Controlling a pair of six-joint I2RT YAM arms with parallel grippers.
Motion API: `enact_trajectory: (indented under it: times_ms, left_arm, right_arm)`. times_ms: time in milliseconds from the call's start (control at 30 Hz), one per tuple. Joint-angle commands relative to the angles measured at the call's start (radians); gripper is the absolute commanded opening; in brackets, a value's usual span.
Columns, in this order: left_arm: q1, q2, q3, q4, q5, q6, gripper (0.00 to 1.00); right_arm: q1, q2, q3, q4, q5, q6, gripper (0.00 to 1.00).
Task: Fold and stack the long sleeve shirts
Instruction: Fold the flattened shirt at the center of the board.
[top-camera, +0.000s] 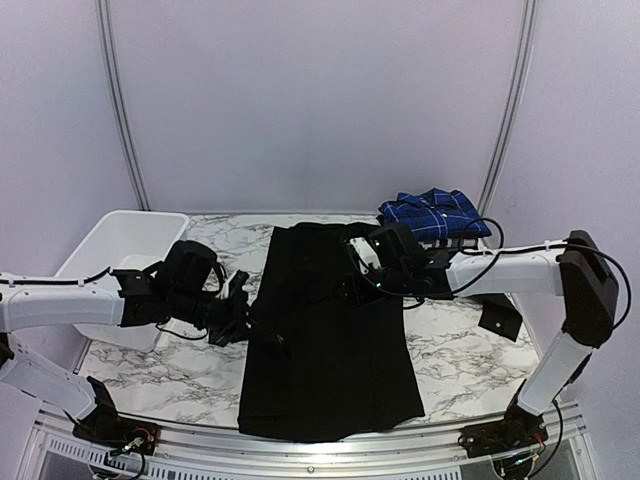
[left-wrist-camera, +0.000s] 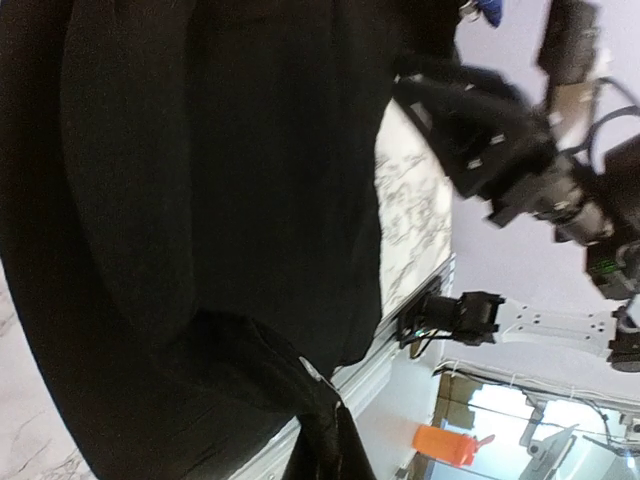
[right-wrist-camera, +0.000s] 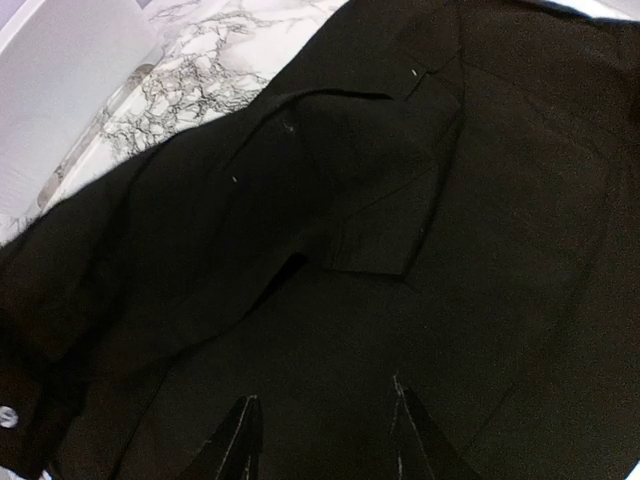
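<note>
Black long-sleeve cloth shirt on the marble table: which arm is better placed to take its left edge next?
Left, probably. The left gripper sits right at the left edge of the black long-sleeve cloth shirt, while the right gripper is partly open over its upper middle, farther from that edge.

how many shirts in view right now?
2. A black shirt spread flat mid-table; a folded blue plaid shirt at the far right corner. More could be hidden under the plaid one or in the white basket.

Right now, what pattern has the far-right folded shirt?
The folded shirt is blue-and-white plaid; top external view.
</note>
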Motion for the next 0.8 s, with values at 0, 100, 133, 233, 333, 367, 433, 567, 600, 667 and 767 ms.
enact_trajectory:
  times_ms: [0,100,133,233,333,367,433,567,600,667,767]
  left_arm:
    - [0.053,-0.044,0.075,0.094,0.029,-0.014,0.0]
    - [0.064,-0.051,0.057,0.206,0.066,-0.099,0.0]
    - [0.067,-0.052,0.051,0.235,0.076,-0.125,0.0]
    - [0.066,-0.065,0.036,0.259,0.086,-0.176,0.0]
    - [0.069,-0.092,0.031,0.269,0.077,-0.215,0.0]
    - [0.07,-0.096,0.033,0.269,0.073,-0.221,0.0]
    - [0.072,-0.099,0.046,0.268,0.071,-0.227,0.0]
    - [0.073,-0.087,0.063,0.268,0.073,-0.229,0.0]
    - [0.072,-0.082,0.065,0.268,0.073,-0.227,0.0]
    - [0.072,-0.075,0.066,0.268,0.073,-0.227,0.0]
    - [0.072,-0.066,0.066,0.269,0.073,-0.227,0.0]
  right_arm:
    - [-0.006,0.048,0.014,0.028,0.034,-0.01,0.37]
    - [-0.006,0.073,0.025,0.021,0.048,-0.018,0.37]
    - [-0.005,0.081,0.028,0.022,0.052,-0.02,0.37]
    - [-0.006,0.116,0.042,0.022,0.057,-0.023,0.37]
    - [-0.006,0.148,0.056,0.033,0.052,-0.021,0.37]
    - [-0.006,0.158,0.061,0.039,0.049,-0.019,0.37]
    - [-0.006,0.181,0.077,0.045,0.048,-0.02,0.37]
    - [-0.006,0.22,0.108,0.062,0.072,-0.022,0.39]
    - [-0.006,0.226,0.118,0.066,0.077,-0.022,0.4]
    - [-0.005,0.238,0.139,0.078,0.088,-0.018,0.41]
    - [-0.006,0.281,0.2,0.058,0.113,-0.016,0.4]
